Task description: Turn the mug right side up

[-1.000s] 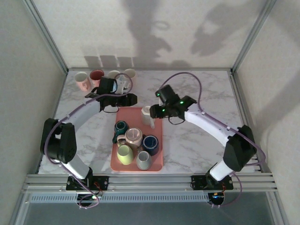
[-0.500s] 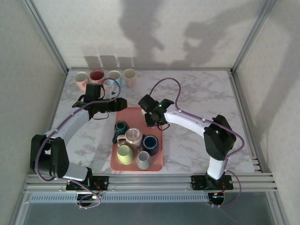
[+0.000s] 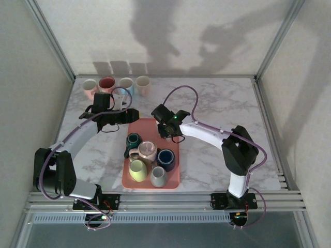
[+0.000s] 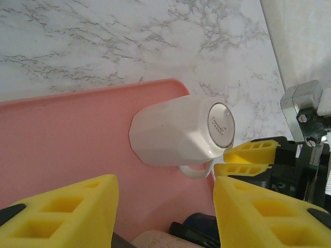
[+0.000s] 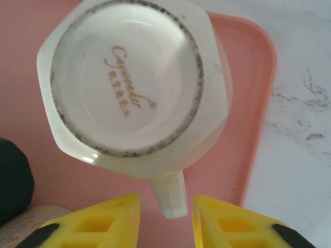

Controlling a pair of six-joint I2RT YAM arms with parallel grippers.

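White faceted ceramic mug (image 5: 132, 85) stands inverted in the far right corner of the pink plastic tray (image 5: 261, 77), mouth down and printed base up, so its long axis is vertical. Its handle (image 5: 170, 194) projects sideways, straight toward the right gripper (image 5: 166, 219), the nearer of the two tools, which looks down along that axis. The yellow fingers (image 5: 103, 225) of that gripper stand partly spread, one on each side of the handle. A sliver of tray shows between finger and handle on both sides, so nothing is pinched yet. The left gripper (image 4: 164, 206) hovers near the tray's far left corner, half open and empty, facing the mug's side wall. The coming move appears to be a pinch on the handle, then a lift and a half-turn. Room is tight on the near side, where a dark mug (image 5: 10, 175) and a beige mug (image 5: 28, 219) sit close by. The tray rim lies just beside the mug on the right, and beyond it the grey-veined marble table (image 5: 300, 129) offers open room for the turn.
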